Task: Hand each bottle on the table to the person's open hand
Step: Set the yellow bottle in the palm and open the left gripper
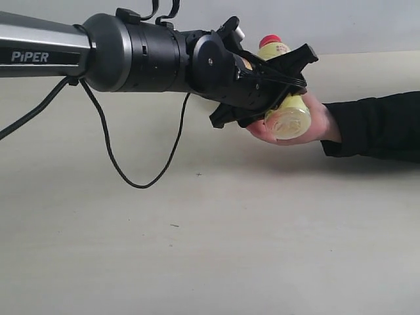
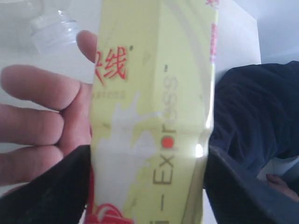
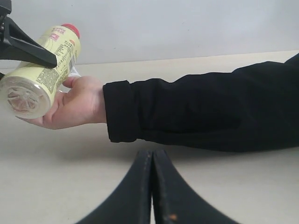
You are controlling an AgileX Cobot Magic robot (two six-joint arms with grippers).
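The yellow bottle (image 1: 289,119) is tilted, red cap uppermost, and appears to rest against the palm of the person's open hand (image 1: 320,122), above the tabletop (image 1: 197,249). The left gripper (image 1: 272,88) pinches its labelled body from both sides.

Step in hand: handover. The next move calls for spreading the jaws, then backing off without dragging the bottle.

The right gripper (image 3: 152,186) is idle, fingers pressed together.

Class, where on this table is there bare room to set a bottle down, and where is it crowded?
Free: the wide near stretch of table, in front of the cable and the black sleeve. Crowded: the open hand, where the left fingers clamp the yellow bottle.
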